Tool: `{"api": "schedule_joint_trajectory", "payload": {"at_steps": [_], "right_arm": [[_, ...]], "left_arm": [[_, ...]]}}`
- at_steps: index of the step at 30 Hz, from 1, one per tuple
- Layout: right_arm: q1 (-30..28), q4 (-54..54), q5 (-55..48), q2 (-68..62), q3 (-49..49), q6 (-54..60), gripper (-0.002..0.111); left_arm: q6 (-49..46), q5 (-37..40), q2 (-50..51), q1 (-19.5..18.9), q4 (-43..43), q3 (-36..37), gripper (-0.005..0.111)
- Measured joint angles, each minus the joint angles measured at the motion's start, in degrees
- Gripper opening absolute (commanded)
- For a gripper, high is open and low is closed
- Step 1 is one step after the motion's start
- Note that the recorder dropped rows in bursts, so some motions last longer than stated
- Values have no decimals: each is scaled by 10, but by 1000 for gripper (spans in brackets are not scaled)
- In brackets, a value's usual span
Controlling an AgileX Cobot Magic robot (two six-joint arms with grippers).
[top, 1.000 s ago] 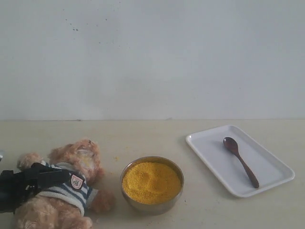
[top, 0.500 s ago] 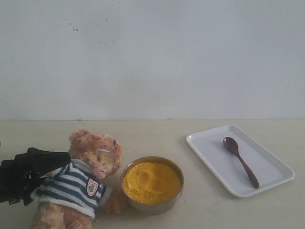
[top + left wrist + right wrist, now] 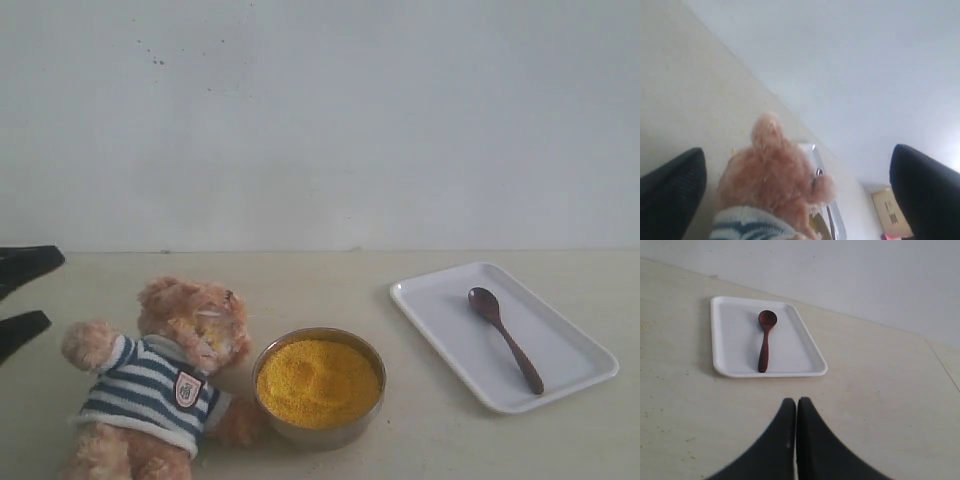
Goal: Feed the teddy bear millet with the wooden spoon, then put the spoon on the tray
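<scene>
1 bear (image 3: 165, 375) — 1 spoon (image 3: 505, 338) — 1 tray (image 3: 450, 310)

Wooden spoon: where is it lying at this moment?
In the exterior view the wooden spoon lies inside the tray on the right side, to the right of the millet, with no gripper near it.

A plain grey-white wall (image 3: 400, 120) fills the upper half of the exterior view, bare but for a few dark specks (image 3: 157, 61) toward ten o'clock (too small to tell what they are). From three to nine o'clock it meets a matte cream tabletop (image 3: 300, 285) in a straight line. The light is soft and even, with faint shadows. The right wrist view shows a thin seam (image 3: 942, 364) crossing the tabletop.
</scene>
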State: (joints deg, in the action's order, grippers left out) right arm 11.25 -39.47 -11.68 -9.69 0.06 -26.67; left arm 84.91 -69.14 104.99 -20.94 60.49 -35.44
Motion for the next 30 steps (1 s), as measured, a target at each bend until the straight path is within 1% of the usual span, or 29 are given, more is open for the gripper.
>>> {"api": "schedule_joint_trajectory", "payload": {"at_steps": [6,9,11,13,15,19,20,25,26,28,29,30], "right_arm": [[0,0,0,0,0,0,0],[0,0,0,0,0,0,0],[0,0,0,0,0,0,0],[0,0,0,0,0,0,0],[0,0,0,0,0,0,0],[0,0,0,0,0,0,0],[0,0,0,0,0,0,0],[0,0,0,0,0,0,0],[0,0,0,0,0,0,0],[0,0,0,0,0,0,0],[0,0,0,0,0,0,0],[0,0,0,0,0,0,0]], "left_arm": [[0,-1,-62,-64,17,0,92],[0,-1,-93,-76,23,1,90],[0,-1,-114,-76,26,1,82],[0,-1,-136,-76,23,1,69],[0,-1,-156,-76,0,1,50],[0,-1,-214,-76,-84,1,12],[0,-1,-230,-76,-112,1,5],[0,-3,-295,-76,-279,1,4],[0,-3,-314,-76,-338,1,4],[-22,-2,-346,-78,-387,1,4],[-37,14,-362,-78,-387,1,4],[-83,102,-404,-78,-354,1,4]]}}
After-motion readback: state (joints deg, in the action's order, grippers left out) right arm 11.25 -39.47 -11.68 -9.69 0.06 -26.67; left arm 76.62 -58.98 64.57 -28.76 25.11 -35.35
